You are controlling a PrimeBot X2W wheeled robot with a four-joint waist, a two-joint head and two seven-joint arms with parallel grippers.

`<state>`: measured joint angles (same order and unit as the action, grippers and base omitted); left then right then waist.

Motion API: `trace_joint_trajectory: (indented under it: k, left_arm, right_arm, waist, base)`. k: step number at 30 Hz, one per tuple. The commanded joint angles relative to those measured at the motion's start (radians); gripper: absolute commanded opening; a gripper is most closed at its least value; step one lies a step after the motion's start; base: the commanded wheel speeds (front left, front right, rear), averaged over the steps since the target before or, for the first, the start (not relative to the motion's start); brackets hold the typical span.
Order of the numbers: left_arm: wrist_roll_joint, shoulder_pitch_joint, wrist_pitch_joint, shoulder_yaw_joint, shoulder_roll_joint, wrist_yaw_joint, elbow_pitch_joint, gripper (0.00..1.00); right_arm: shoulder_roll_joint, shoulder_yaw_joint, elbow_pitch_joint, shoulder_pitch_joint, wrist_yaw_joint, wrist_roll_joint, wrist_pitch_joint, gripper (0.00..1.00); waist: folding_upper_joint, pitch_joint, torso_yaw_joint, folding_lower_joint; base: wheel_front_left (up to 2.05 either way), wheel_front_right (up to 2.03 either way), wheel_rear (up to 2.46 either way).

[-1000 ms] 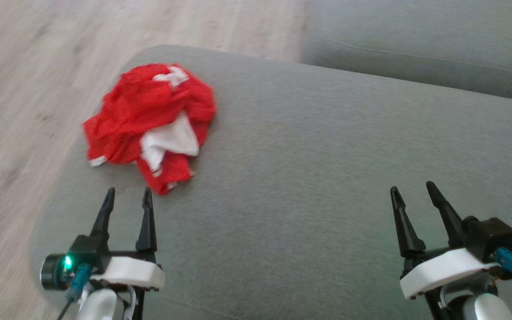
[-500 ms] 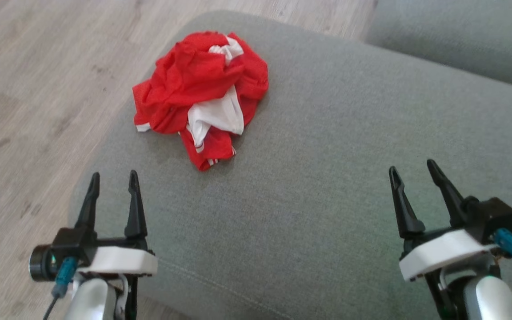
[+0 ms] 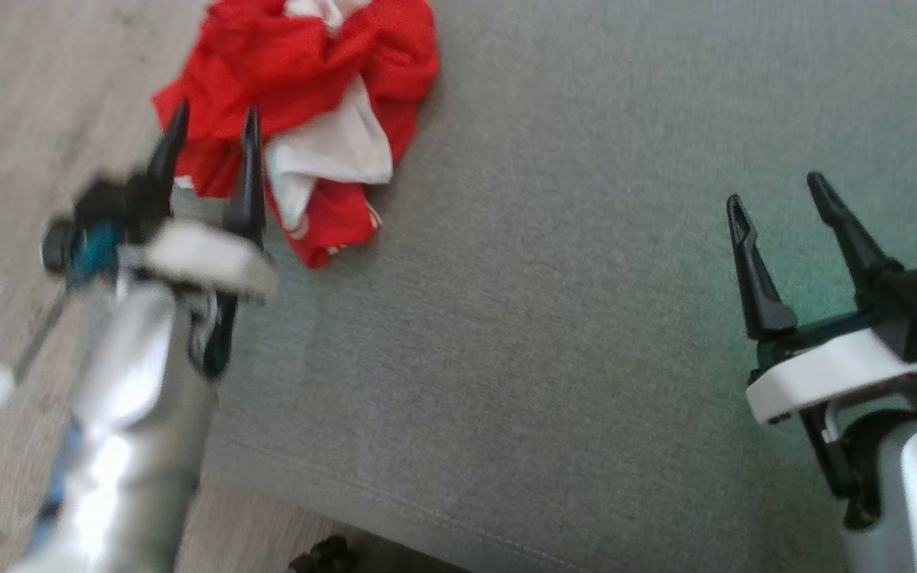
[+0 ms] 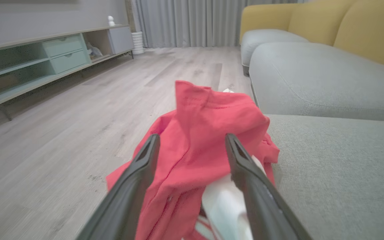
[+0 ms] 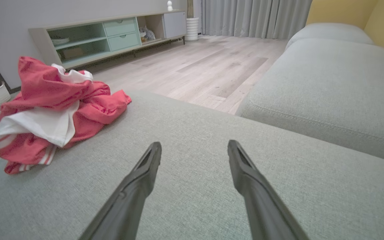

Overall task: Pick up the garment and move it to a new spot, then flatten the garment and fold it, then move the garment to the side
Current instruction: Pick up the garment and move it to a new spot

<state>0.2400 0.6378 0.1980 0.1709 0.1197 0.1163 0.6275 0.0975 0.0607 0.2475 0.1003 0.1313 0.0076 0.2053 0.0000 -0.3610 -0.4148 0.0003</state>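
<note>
Head view: crumpled red-and-white garment (image 3: 299, 95) at 11 o'clock, on the grey sofa cushion (image 3: 546, 334), close to the cushion's edge beside the wood floor (image 3: 21, 95). At 10 o'clock the left gripper (image 3: 216, 111), blurred, jaws spread wide, tips overlapping the garment's near-left edge; contact impossible to tell. At 3 o'clock the right gripper (image 3: 776, 191), jaws likewise wide, holding nothing, over bare cushion well apart from the garment.

Left wrist view: garment dead centre beyond the two fingers (image 4: 138, 173), with a red fold standing up toward 12 o'clock and a white panel low near 6 o'clock by the right-hand finger; nothing pinched. Added here: a second grey cushion (image 4: 312, 76) and yellow backrest (image 4: 362, 30) at 2 o'clock, a low shelf unit (image 4: 45, 56) at 10 o'clock, curtains (image 4: 192, 23) at 12.

Right wrist view: garment at 9 o'clock in side profile, white panel draped across its middle, striped hem at the bottom, resting on the cushion. Bare cushion between the parted fingers.
</note>
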Motion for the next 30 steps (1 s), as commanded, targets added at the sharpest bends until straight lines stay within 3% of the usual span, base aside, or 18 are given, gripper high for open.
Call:
trace_joint_trajectory:
  k: [1, 8, 12, 13, 14, 22, 30]
  left_arm:
    - [0.018, 0.089, -0.027, -0.013, 0.052, 0.007, 0.026, 1.00]
    - [0.095, 0.305, -0.174, 0.064, 0.095, 0.014, 0.272, 1.00]
    - [0.138, 0.352, -0.241, 0.096, 0.111, 0.014, 0.342, 1.00]
    - [0.151, 0.364, -0.250, 0.110, 0.118, 0.014, 0.352, 0.56]
    - [0.161, 0.374, -0.241, 0.123, 0.127, 0.014, 0.353, 0.00]
    - [0.165, 0.370, 0.002, 0.128, 0.192, 0.004, 0.349, 0.00]
    - [0.149, 0.228, 0.056, 0.126, 0.203, -0.047, 0.174, 0.00]
  right_arm:
    - [0.014, 0.026, 0.050, 0.037, -0.001, -0.006, 0.015, 1.00]
    - [0.035, 0.027, 0.064, 0.058, -0.001, 0.003, 0.035, 1.00]
    - [0.033, 0.026, 0.063, 0.056, -0.001, 0.007, 0.034, 1.00]
    - [0.031, 0.024, 0.062, 0.055, -0.001, 0.008, 0.033, 1.00]
    - [0.030, 0.022, 0.060, 0.055, -0.001, 0.007, 0.030, 1.00]
    - [0.003, 0.001, 0.029, 0.023, -0.001, 0.018, -0.017, 1.00]
    - [-0.031, 0.003, -0.010, -0.032, -0.001, 0.042, -0.065, 1.00]
  waist:
    - [0.0000, -0.076, 0.030, -0.0003]
    - [0.0000, -0.125, 0.057, -0.0003]
    - [0.0000, -0.124, 0.064, -0.0003]
    - [0.0000, -0.121, 0.066, -0.0003]
    - [0.0000, -0.117, 0.068, -0.0003]
    - [0.0000, 0.007, 0.085, -0.0003]
    - [0.0000, 0.172, 0.133, -0.0003]
  base:
    - [0.00, 0.00, 0.00]
    - [0.00, 0.00, 0.00]
    - [0.00, 0.00, 0.00]
    - [0.00, 0.00, 0.00]
    - [0.00, 0.00, 0.00]
    - [0.00, 0.00, 0.00]
    - [0.00, 0.00, 0.00]
